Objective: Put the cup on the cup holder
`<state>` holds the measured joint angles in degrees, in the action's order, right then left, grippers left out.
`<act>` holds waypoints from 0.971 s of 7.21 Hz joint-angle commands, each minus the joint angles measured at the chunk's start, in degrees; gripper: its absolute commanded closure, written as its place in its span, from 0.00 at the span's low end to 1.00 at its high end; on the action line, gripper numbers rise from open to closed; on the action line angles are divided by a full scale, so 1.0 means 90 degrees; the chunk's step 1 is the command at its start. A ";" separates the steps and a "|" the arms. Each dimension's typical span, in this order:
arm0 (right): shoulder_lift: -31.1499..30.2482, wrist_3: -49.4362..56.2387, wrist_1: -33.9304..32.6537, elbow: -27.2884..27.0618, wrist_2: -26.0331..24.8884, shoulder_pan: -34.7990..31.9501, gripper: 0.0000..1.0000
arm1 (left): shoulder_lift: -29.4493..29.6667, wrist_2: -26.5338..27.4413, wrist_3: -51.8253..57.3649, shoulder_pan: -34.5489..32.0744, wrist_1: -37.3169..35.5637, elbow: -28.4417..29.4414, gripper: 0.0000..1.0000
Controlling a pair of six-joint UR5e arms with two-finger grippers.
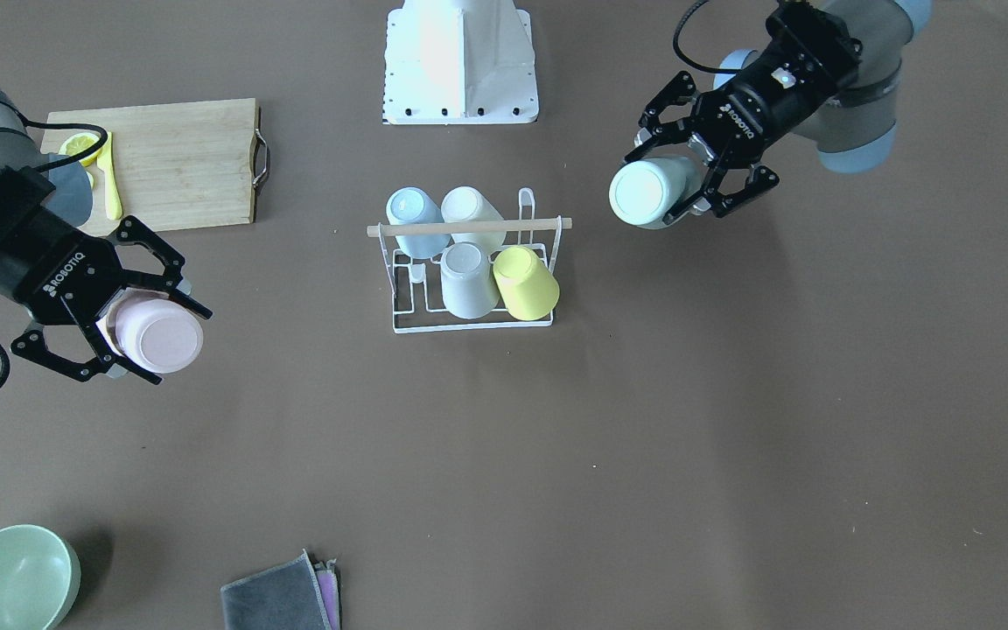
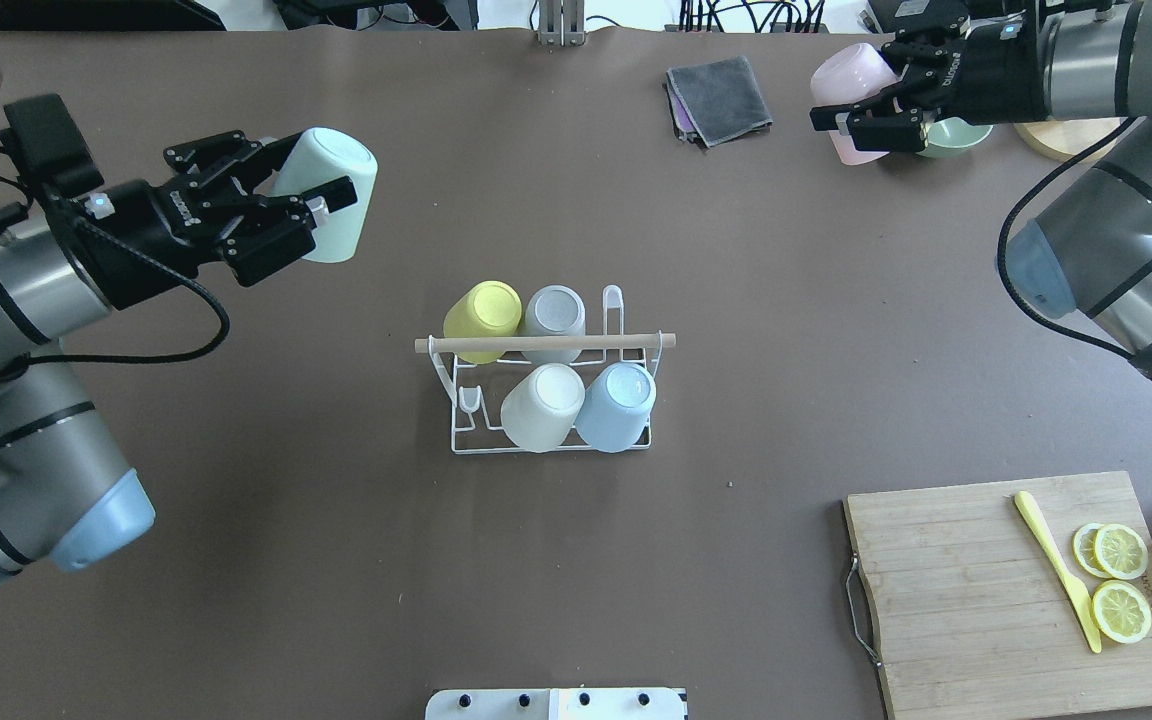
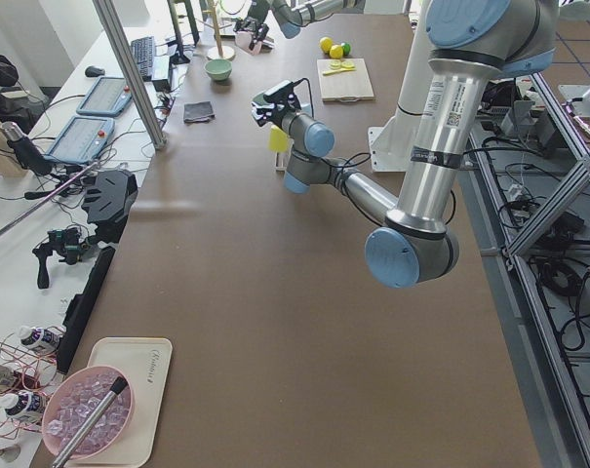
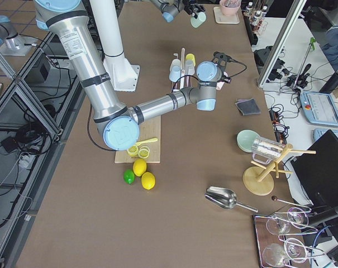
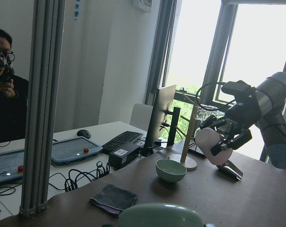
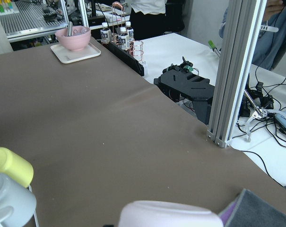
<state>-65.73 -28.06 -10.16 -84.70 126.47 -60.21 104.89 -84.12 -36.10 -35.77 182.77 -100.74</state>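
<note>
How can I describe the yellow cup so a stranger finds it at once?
Midway on the brown table stands the white wire cup holder, a wooden rod across its top. The yellow cup sits in its row farther from the robot, toward the robot's left. Its neighbours are a grey cup, a cream cup and a pale blue cup.

Robotics lab: teach pendants [image 3: 105, 96], aluminium posts [image 6: 229, 71], monitor [image 5: 161, 113].

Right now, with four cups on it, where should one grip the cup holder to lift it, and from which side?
Grip the wooden rod of the cup holder near its middle, coming straight down from above. The rod runs level across the top, above the cups, so nothing blocks it there, and the middle probably balances best.
</note>
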 commanded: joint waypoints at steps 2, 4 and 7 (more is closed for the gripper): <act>0.0077 -0.0817 0.1300 0.0017 -0.0174 0.0322 1.00 | -0.0140 0.1785 0.0779 0.1296 0.0600 -0.0027 1.00; 0.0106 -0.0985 0.2053 0.0017 -0.0700 0.0798 1.00 | -0.0063 0.2303 0.1120 0.1755 0.0620 0.0012 1.00; 0.0048 -0.0252 0.2856 0.0329 -0.0723 0.1045 1.00 | 0.0074 0.2694 0.1111 0.2156 0.0591 0.0186 1.00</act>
<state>-65.29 -31.76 13.17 -82.75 119.88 -51.21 105.14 -61.82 -26.08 -18.13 188.22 -100.03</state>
